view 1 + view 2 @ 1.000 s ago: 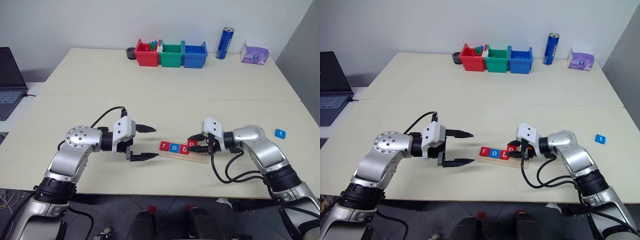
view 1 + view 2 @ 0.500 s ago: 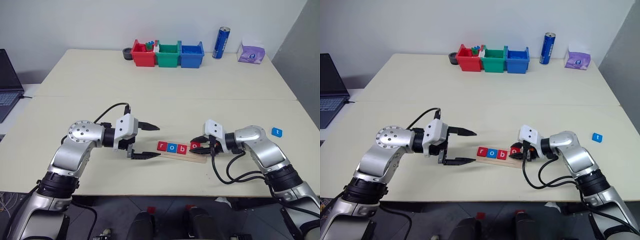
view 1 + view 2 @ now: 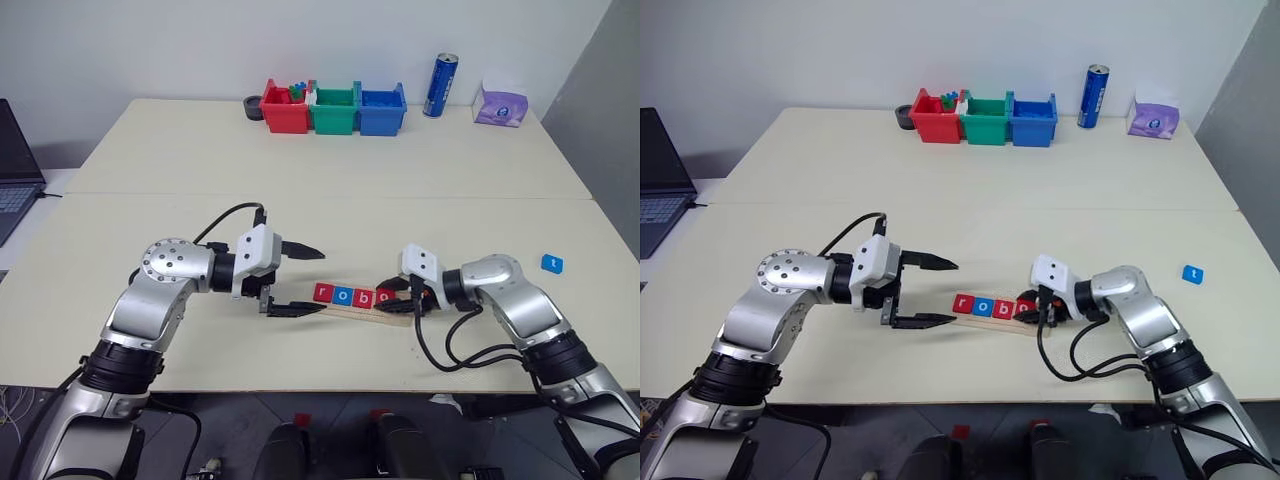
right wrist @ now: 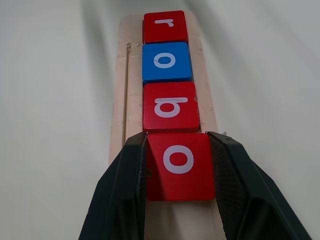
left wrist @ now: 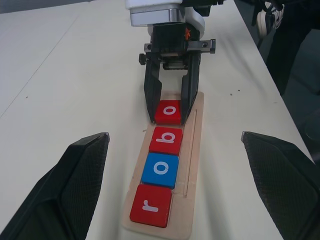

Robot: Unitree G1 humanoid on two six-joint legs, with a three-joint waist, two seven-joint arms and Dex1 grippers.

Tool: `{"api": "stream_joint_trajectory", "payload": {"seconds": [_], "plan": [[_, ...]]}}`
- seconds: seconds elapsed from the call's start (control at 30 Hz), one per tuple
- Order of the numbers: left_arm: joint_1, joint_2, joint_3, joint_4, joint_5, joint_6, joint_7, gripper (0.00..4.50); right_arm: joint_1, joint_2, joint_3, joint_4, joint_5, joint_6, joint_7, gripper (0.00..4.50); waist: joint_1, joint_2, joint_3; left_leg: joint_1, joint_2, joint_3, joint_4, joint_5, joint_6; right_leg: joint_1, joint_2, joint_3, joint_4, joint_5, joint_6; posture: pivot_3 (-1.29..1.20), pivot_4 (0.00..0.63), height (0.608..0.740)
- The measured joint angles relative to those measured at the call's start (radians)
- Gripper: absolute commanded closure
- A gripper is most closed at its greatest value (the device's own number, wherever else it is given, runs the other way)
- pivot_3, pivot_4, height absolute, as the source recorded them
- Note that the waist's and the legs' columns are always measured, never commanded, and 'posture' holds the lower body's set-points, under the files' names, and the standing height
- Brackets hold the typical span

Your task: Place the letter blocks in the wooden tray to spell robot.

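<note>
The wooden tray lies near the table's front edge. In its groove sit a red r, a blue o and a red b. My right gripper is shut on a red o, which lies flat over the tray just past the b. My left gripper hovers open at the tray's r end, with nothing between its fingers. A blue t lies alone on the table far to the right.
Red, green and blue bins stand at the back edge, with a blue can and a tissue pack to their right. A laptop sits at the far left.
The whole picture has shifted with the camera. The right gripper has lowered the red o a little and the left gripper has moved slightly right, while the other tiles keep their places; the right gripper still holds the red o at the tray.
</note>
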Motion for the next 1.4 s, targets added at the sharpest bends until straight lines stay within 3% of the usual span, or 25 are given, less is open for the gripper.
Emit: {"api": "stream_joint_trajectory", "payload": {"seconds": [0.37, 0.67, 0.87, 1.07, 1.17, 1.4], "plan": [[0.018, -0.003, -0.001, -0.013, 0.000, -0.004, -0.002, 0.00, 0.000, 0.001, 0.002, -0.002, -0.007, 0.007, -0.002, 3.06, 0.000, 0.000, 0.000, 0.000, 0.000, 0.000, 0.000, 0.000, 0.000, 0.000, 0.000, 0.000, 0.000, 0.000, 0.000, 0.00, 0.150, 0.740], [0.017, -0.012, -0.001, -0.002, 0.010, -0.018, -0.004, 0.00, -0.002, 0.009, 0.001, -0.010, -0.006, 0.032, -0.015, 0.03, 0.000, 0.000, 0.000, 0.000, 0.000, 0.000, 0.000, 0.000, 0.000, 0.000, 0.000, 0.000, 0.000, 0.000, 0.000, 0.00, 0.150, 0.740], [0.017, -0.012, -0.001, 0.013, 0.012, -0.025, -0.010, 0.00, -0.019, 0.015, -0.036, -0.047, 0.043, 0.114, -0.020, 0.03, 0.000, 0.000, 0.000, 0.000, 0.000, 0.000, 0.000, 0.000, 0.000, 0.000, 0.000, 0.000, 0.000, 0.000, 0.000, 0.00, 0.150, 0.740], [0.017, -0.013, -0.001, 0.014, 0.012, -0.026, -0.014, 0.00, -0.017, -0.061, -0.112, -0.129, 0.109, 0.176, -0.010, 0.03, 0.000, 0.000, 0.000, 0.000, 0.000, 0.000, 0.000, 0.000, 0.000, 0.000, 0.000, 0.000, 0.000, 0.000, 0.000, 0.00, 0.150, 0.740], [0.017, -0.016, -0.001, 0.014, 0.012, -0.027, -0.015, 0.00, 0.004, -0.081, -0.121, -0.171, 0.137, 0.199, -0.007, 0.63, 0.000, 0.000, 0.000, 0.000, 0.000, 0.000, 0.000, 0.000, 0.000, 0.000, 0.000, 0.000, 0.000, 0.000, 0.000, 0.00, 0.150, 0.740], [0.017, -0.026, -0.010, 0.019, 0.015, -0.032, -0.020, 0.00, 0.094, -0.088, -0.101, -0.246, 0.158, 0.201, -0.007, 3.16, 0.000, 0.000, 0.000, 0.000, 0.000, 0.000, 0.000, 0.000, 0.000, 0.000, 0.000, 0.000, 0.000, 0.000, 0.000, 0.00, 0.150, 0.740]]}}
